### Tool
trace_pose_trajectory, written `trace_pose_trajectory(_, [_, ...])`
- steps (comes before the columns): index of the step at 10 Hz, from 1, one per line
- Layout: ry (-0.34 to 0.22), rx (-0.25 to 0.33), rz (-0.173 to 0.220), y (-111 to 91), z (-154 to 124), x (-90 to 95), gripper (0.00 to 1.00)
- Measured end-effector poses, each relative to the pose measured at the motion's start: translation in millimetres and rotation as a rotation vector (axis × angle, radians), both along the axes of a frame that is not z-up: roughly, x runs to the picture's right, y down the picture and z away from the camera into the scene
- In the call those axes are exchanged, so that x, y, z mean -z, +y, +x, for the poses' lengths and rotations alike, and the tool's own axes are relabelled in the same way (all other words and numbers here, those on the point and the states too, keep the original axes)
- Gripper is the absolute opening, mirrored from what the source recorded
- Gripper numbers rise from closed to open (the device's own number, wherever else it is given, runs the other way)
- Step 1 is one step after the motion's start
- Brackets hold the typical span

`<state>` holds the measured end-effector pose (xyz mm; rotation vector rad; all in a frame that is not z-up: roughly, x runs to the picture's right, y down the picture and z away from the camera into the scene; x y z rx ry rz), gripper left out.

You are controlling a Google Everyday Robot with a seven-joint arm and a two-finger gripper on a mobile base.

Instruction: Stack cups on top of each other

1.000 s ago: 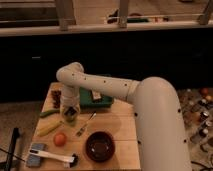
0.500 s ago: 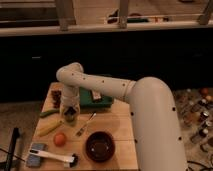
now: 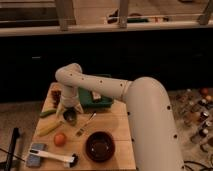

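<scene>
Gripper (image 3: 69, 111) low over the tabletop (image 3: 117, 131), at the greyish cup (image 3: 70, 117) (open) — pale green cup not distinguishable. Risk: nudging the cup sideways toward the fork (image 3: 86, 125) — tipping it.

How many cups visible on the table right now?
1 clearly: a greyish cup directly under the gripper, left of the fork, above the orange. A second cup may be hidden by the arm; the dark bowl is not counted.

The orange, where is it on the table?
The orange lies near the table's front left, left of the dark bowl, with the gripper farther back above it.
</scene>
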<state>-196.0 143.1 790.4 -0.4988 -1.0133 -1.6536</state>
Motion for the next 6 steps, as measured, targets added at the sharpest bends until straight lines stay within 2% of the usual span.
trace_pose_trajectory(3, [0.007, -0.003, 0.008, -3, 2, 0.4, 0.8])
trace_pose_trajectory(6, [0.006, -0.032, 0.053, -16, 7, 3.2, 0.8])
